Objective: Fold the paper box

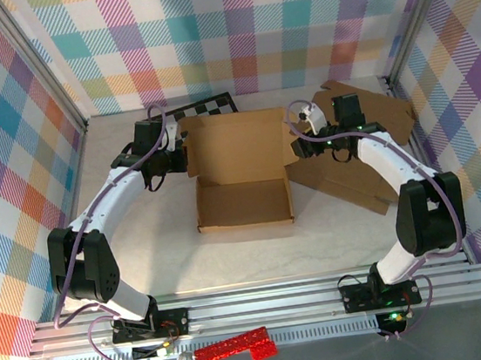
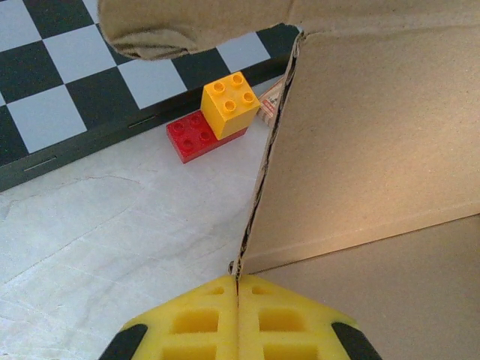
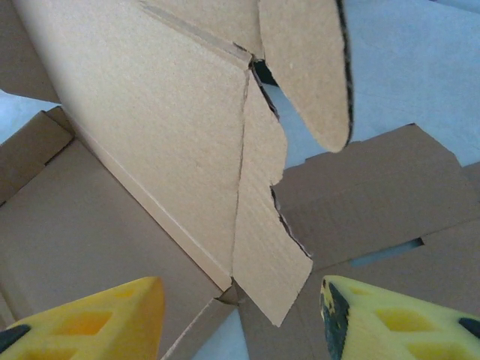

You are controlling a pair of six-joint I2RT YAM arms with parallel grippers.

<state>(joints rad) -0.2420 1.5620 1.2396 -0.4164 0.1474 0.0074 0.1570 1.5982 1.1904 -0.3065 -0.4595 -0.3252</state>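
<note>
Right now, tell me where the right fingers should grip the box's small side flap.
Pinch the side flap of the paper box near its free tip, approaching straight on as the right gripper now points. The thin flap juts out between the open fingers, so closing there should probably catch its flat faces.

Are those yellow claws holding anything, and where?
The left gripper pinches the left wall edge of the brown cardboard box; the right gripper is open, holding nothing.
</note>
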